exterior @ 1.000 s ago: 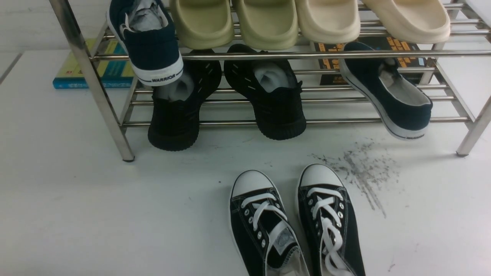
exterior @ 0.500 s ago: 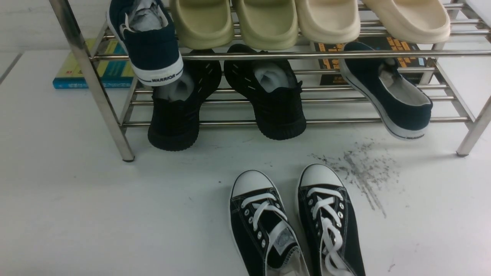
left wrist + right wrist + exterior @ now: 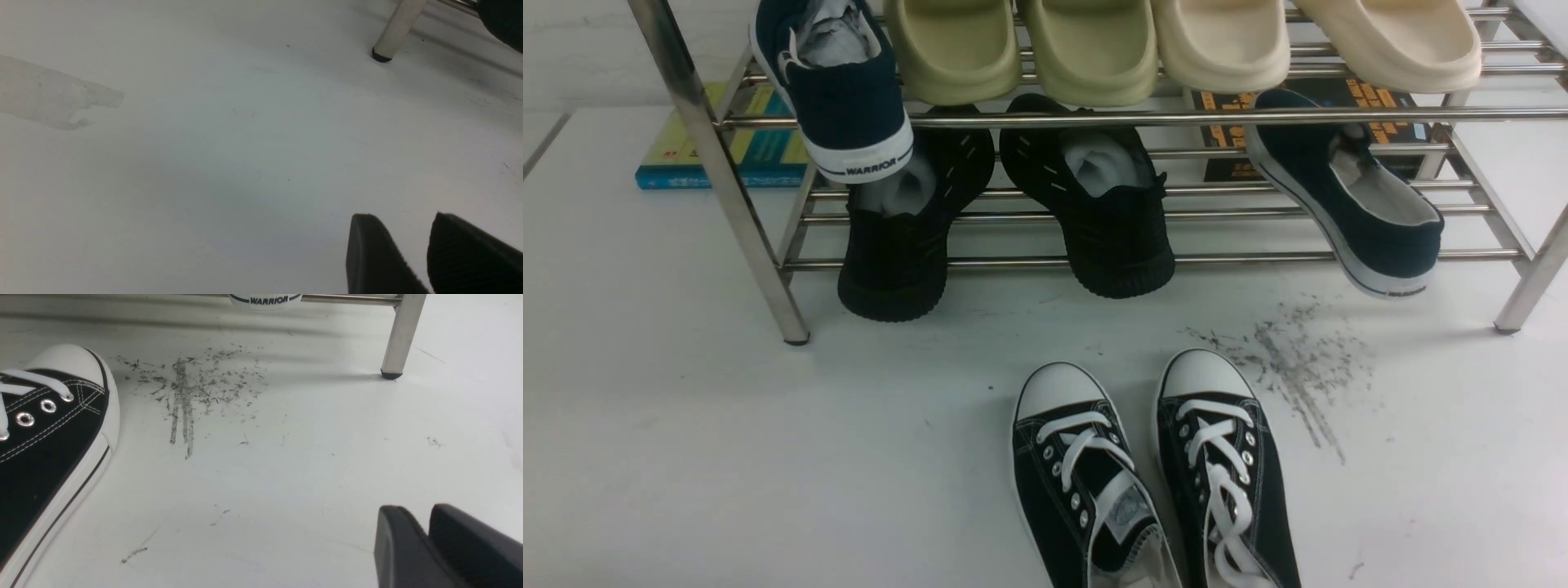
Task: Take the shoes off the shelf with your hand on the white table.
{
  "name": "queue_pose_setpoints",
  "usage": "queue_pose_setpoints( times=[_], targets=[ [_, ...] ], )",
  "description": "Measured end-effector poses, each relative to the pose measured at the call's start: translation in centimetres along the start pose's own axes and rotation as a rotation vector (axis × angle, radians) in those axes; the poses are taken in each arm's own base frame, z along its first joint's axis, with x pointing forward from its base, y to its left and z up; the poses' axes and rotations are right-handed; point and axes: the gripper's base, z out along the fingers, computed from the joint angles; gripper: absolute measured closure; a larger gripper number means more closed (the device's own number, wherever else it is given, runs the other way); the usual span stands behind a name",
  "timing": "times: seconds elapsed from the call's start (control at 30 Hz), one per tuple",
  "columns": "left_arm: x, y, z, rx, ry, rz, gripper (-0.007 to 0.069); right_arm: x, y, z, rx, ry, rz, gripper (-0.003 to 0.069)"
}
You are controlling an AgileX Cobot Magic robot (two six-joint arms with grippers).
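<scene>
Left gripper over bare table, jaws slightly apart, empty. Shoes sit side by side on table in front of the shelf. Right gripper: we see jaws almost together, empty.

White table carries shelf, shoes, book

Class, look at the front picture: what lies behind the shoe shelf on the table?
Behind the shelf, a blue-and-yellow book lies flat at the left, and a black book with orange print at the right, mostly covered by shoes and bars.
</scene>
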Motion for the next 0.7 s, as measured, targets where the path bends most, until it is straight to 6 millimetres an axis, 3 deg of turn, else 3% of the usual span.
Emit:
queue_pose_setpoints(
  times=[0.7],
  targets=[
    [0.00,0.00,0.00,0.000,0.000,0.000,0.0385,0.00,0.00,0.00,0.000,0.000,0.000,0.0497]
  ],
)
